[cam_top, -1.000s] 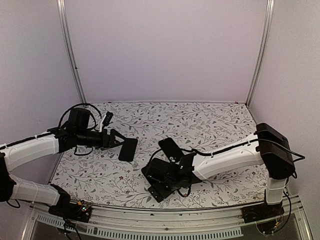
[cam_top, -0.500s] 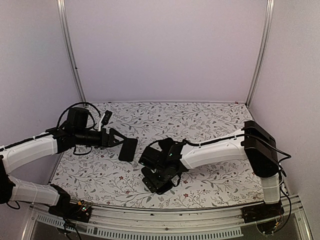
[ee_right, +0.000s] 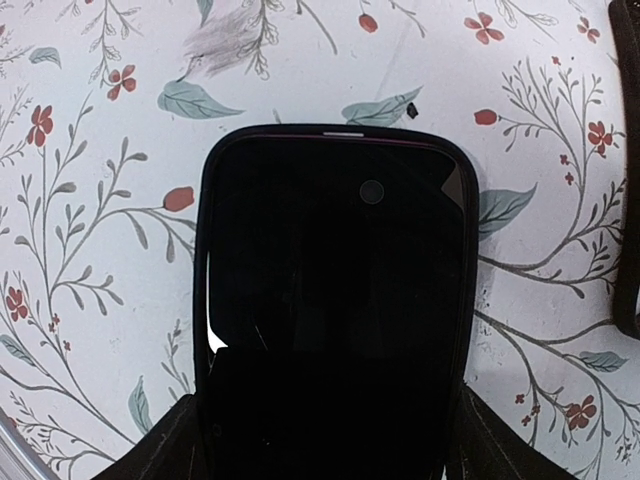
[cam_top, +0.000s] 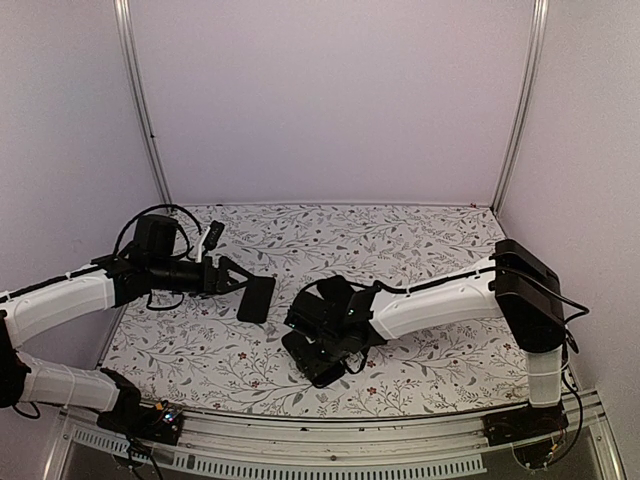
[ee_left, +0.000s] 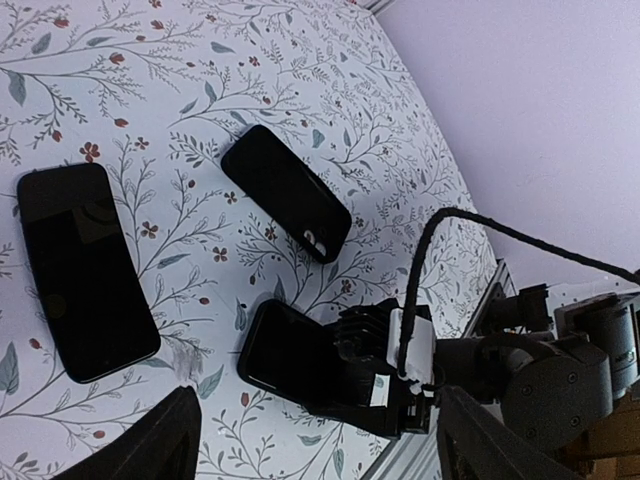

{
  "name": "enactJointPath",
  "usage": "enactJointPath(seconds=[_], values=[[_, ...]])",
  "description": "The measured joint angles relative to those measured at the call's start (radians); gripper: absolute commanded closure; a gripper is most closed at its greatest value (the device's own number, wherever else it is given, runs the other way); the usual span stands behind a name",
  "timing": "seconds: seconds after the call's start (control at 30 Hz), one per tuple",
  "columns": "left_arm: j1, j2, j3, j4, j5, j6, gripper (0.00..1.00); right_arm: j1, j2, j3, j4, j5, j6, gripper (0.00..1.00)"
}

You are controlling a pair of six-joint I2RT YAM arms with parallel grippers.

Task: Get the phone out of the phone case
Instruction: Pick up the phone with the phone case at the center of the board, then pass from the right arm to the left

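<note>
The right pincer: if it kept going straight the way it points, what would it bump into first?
Most likely the black phone lying right under the right pincer, filling the gap between its fingers; whether they already touch it is unclear.

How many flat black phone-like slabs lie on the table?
3: one near the left gripper, one mid-table farther back, one under the right gripper. Phone versus case is unclear.

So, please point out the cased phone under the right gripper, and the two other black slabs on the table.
cased phone [ee_right: 335,300], right wrist view, screen centre
left slab [ee_left: 85,270], left wrist view, face centre
middle slab [ee_left: 285,192], left wrist view, face centre
</note>
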Motion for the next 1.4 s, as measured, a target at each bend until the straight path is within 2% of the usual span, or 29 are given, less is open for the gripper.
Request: enactJointPath(seconds=[0.5, 0.73, 0.87, 1.17, 1.27, 1.4], values=[[-0.022, 0.000, -0.017, 0.031, 0.027, -0.053, 0.18, -0.007, -0.056, -0.042, 0.019, 0.088, -0.075, 0.45], [-0.026, 0.000, -0.032, 0.074, 0.076, -0.099, 0.20, -0.012, -0.204, -0.100, 0.076, 0.133, -0.114, 0.45], [-0.031, 0.006, -0.032, 0.122, 0.118, -0.130, 0.24, -0.010, -0.295, -0.148, 0.148, 0.146, -0.154, 0.44], [-0.073, 0.090, -0.004, 0.209, 0.173, -0.189, 0.28, 0.023, -0.421, -0.206, 0.291, 0.171, -0.291, 0.44], [-0.093, 0.113, 0.004, 0.249, 0.188, -0.216, 0.34, 0.032, -0.429, -0.206, 0.315, 0.180, -0.319, 0.44], [-0.109, 0.126, 0.004, 0.319, 0.202, -0.265, 0.49, 0.038, -0.429, -0.206, 0.328, 0.186, -0.341, 0.44]])
